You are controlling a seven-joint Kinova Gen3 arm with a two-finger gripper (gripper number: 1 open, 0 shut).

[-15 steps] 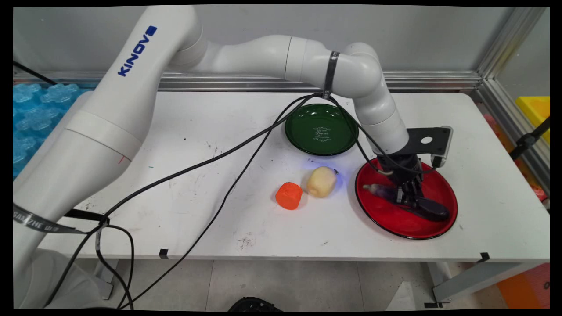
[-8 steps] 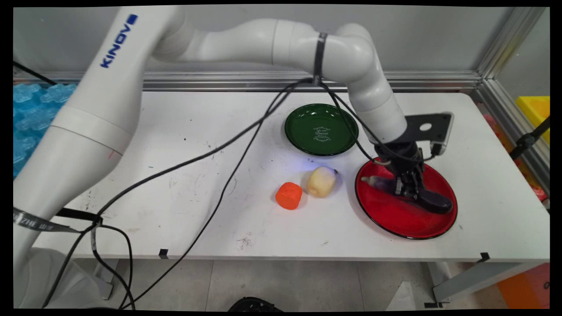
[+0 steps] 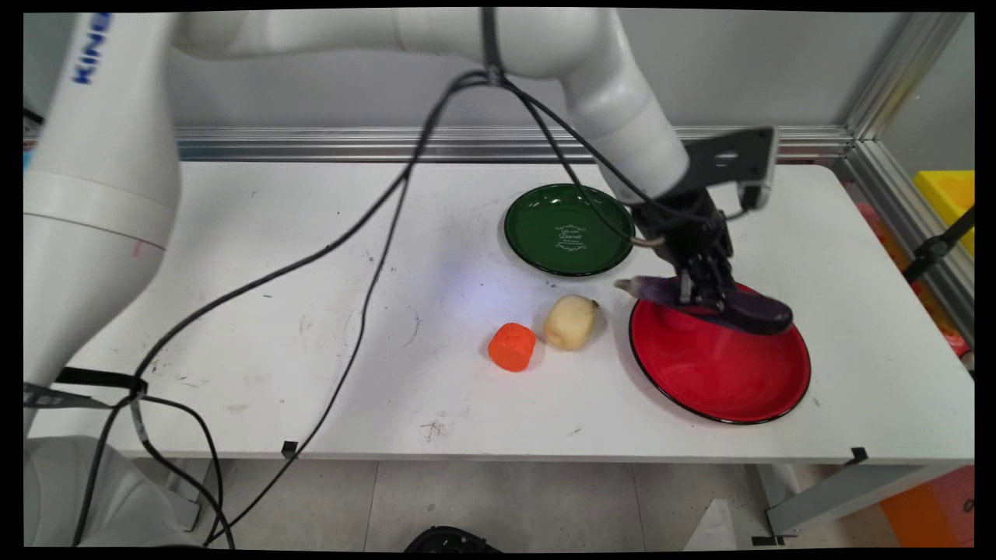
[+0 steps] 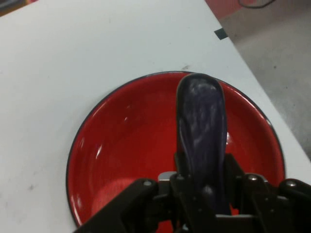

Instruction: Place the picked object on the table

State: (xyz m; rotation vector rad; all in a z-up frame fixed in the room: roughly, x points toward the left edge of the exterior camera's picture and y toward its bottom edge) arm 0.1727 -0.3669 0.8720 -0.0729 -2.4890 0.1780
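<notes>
Above the far rim of the red plate (image 3: 720,373), the gripper (image 3: 704,292) holds a dark purple eggplant (image 3: 747,311) clear of the dish, its jaws closed narrowly across the fruit's middle. From the main view the eggplant hangs roughly level, stem end pointing toward the green plate (image 3: 568,229) and the fatter end out over the red one. The hand view shows the eggplant (image 4: 201,141) running straight out from between the jaws, with the red plate (image 4: 121,160) below it and nothing else lying in the dish.

On the white tabletop (image 3: 311,327), just beside the red plate's near-left edge, sits a pale yellowish fruit, perhaps a pear (image 3: 570,321), and next to that an orange block-like piece (image 3: 512,346). The green plate stands well behind them, bare but for its printed emblem.

The eggplant looks like a toy or a smooth-skinned real one; either way I judge it light, fairly firm, and glossy enough to slip or pivot. A hold near the middle, as here, seems the sound choice, since gripping the tapered stem end would likely let the heavy end droop.
</notes>
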